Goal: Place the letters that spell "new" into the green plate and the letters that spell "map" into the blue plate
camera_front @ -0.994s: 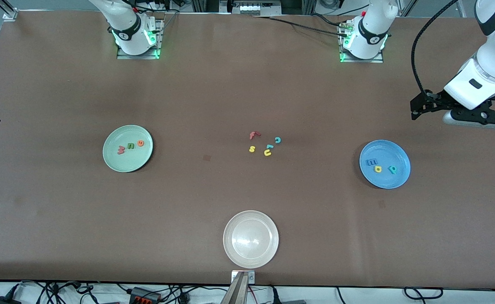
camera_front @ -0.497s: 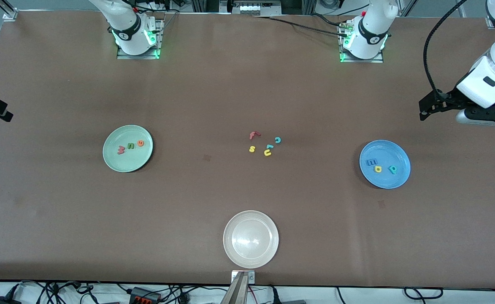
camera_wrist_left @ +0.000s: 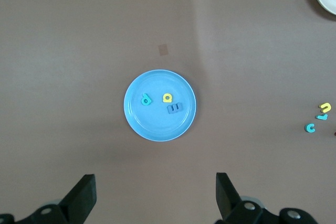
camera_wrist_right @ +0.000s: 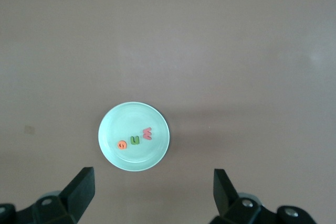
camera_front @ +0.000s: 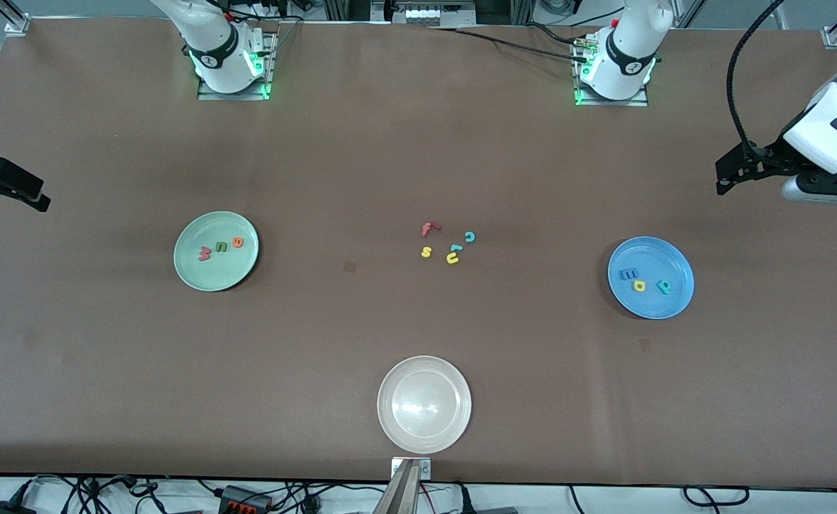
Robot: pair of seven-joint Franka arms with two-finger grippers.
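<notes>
Brown surface point(camera_front: 389, 157) across the frame. Mid-left: green plate point(camera_front: 193, 275) holding red w point(camera_front: 205, 253), green n point(camera_front: 222, 247), orange e point(camera_front: 237, 242). Mid-right: blue plate point(camera_front: 668, 307) holding blue m point(camera_front: 628, 274), yellow a point(camera_front: 639, 285), teal p point(camera_front: 664, 287). Bottom center: beige plate point(camera_front: 389, 428). Left gripper point(camera_wrist_left: 155, 195) at right edge, right gripper point(camera_wrist_right: 153, 192) at left edge, both raised, open, empty.

Both grippers hung high with fingers spread wide, the left gripper point(camera_wrist_left: 152, 198) over the table near the blue plate point(camera_front: 675, 303), the right gripper point(camera_wrist_right: 152, 198) likewise near the green plate point(camera_front: 197, 275). Only flat loose letters point(camera_front: 449, 244) and a whitish plate point(camera_front: 424, 439) lay between; nothing tall blocked passage.
</notes>
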